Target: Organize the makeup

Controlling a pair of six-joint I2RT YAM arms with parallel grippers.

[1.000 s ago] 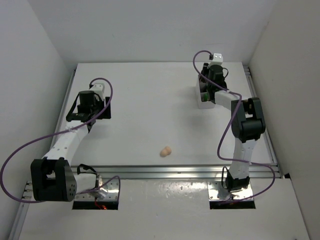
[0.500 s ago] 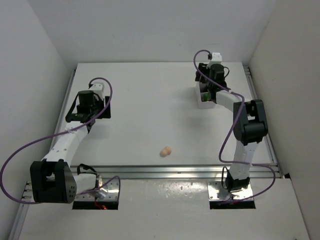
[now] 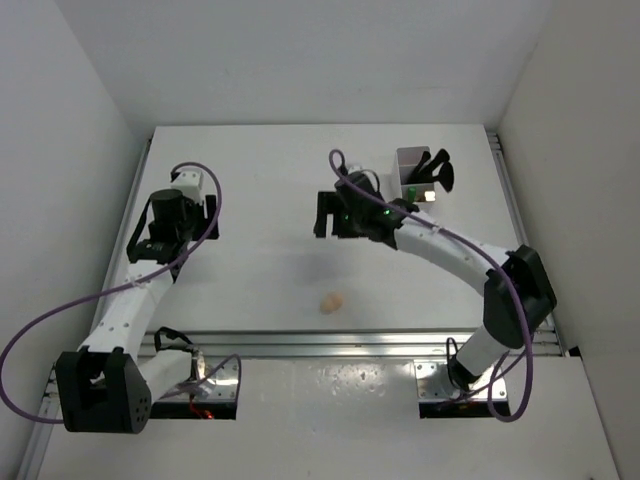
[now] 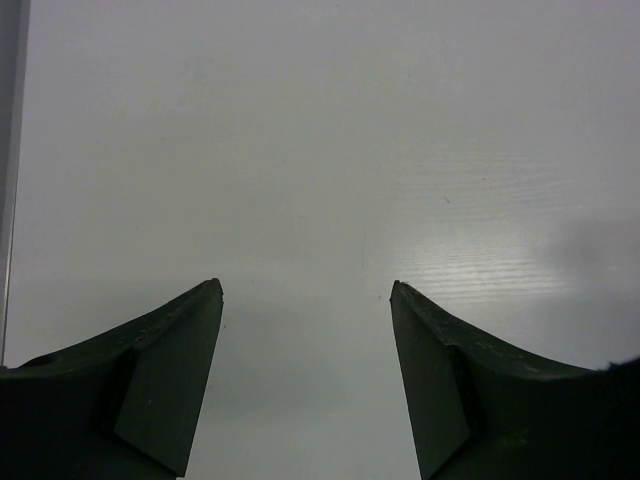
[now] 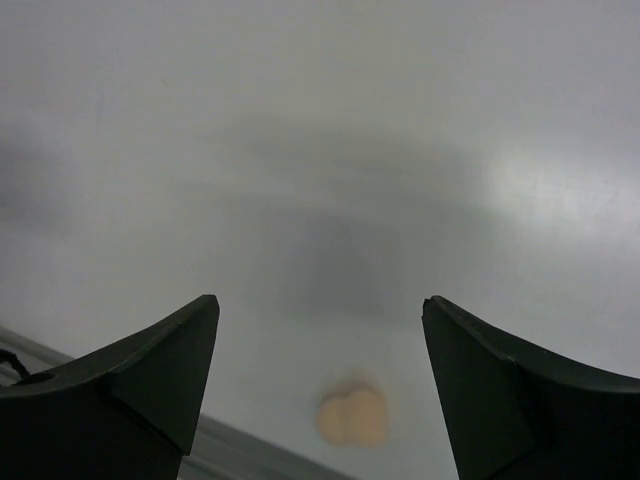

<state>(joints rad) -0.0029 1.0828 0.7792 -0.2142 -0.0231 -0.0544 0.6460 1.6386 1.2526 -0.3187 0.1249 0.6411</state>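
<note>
One peach egg-shaped sponge (image 3: 331, 302) lies alone on the white table near the front rail. It also shows in the right wrist view (image 5: 352, 416), blurred, low between the fingers and well ahead of them. My right gripper (image 3: 333, 222) (image 5: 320, 300) is open and empty, up over the middle of the table, behind the sponge. My left gripper (image 3: 157, 245) (image 4: 306, 285) is open and empty over bare table at the left. Black brushes (image 3: 435, 170) and a green tube (image 3: 410, 190) stand in the white box (image 3: 403, 160) at the back right.
White walls close in the table on the left, back and right. A metal rail (image 3: 350, 343) runs along the front edge and shows in the right wrist view (image 5: 240, 452). The table's left edge strip (image 4: 10, 150) shows in the left wrist view.
My right arm has swung from the white box at the back right to the middle of the table, uncovering the box. My left gripper has barely moved.
</note>
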